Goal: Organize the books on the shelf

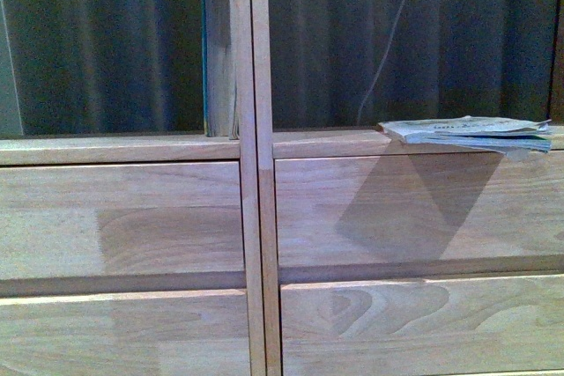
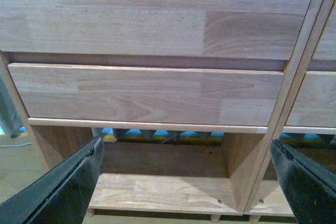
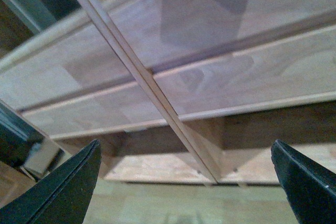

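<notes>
Front view: the light-wood shelf (image 1: pixel 251 217) fills the frame at close range, its two columns split by a pair of upright posts. Four plain drawer fronts (image 1: pixel 123 226) show, two stacked in each column, all flush. Above them are two open, backless compartments, with a dark pleated curtain (image 1: pixel 106 41) visible through both and one thin white cable (image 1: pixel 392 33) hanging behind the right one.

One slim book with a teal edge (image 1: pixel 218 50) stands upright in the left compartment, pressed against the central posts. One low pile of thin booklets (image 1: pixel 471 132) lies flat in the right compartment, its near edge jutting slightly past the shelf board and casting a shadow on the drawer below. How many booklets make up the pile cannot be told.

Neither arm appears in this view. In the left wrist view, the left gripper (image 2: pixel 185 142) faces the left column's two drawers and the open bottom compartment, its two dark fingers spread wide with nothing between them. In the right wrist view, the right gripper (image 3: pixel 185 148) is likewise spread wide and empty, seen at a tilt in front of the lower shelf.
</notes>
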Action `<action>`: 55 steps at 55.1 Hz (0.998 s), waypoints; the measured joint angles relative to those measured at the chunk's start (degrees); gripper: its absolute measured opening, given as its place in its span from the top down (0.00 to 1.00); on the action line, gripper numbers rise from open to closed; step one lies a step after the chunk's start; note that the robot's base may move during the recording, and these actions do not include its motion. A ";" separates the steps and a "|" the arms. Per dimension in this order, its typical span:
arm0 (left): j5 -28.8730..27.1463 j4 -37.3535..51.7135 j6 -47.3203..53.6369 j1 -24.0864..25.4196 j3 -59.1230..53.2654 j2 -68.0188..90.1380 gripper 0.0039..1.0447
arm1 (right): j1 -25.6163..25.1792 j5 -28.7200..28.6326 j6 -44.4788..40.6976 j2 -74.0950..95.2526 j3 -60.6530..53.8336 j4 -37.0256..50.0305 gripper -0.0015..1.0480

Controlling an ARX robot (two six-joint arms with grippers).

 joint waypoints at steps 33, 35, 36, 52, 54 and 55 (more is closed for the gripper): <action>-0.02 0.00 0.00 0.00 0.00 0.00 0.07 | 5.25 14.08 43.52 44.00 37.22 9.09 0.07; -0.02 0.00 0.00 0.00 0.00 0.00 0.07 | 5.22 14.14 44.78 44.96 38.49 8.61 0.07; -0.02 0.00 0.00 0.00 0.00 0.00 0.07 | 5.22 14.29 45.48 45.55 39.28 8.22 0.07; -0.02 0.00 0.00 0.00 0.00 0.00 0.07 | 6.12 16.83 49.20 48.94 43.78 4.90 0.07; -0.02 0.00 0.00 0.00 0.00 0.00 0.07 | 6.36 16.92 49.22 48.94 43.76 4.90 0.07; -0.02 0.00 0.00 0.00 0.00 0.00 0.07 | 6.49 17.03 49.22 48.94 43.71 4.90 0.07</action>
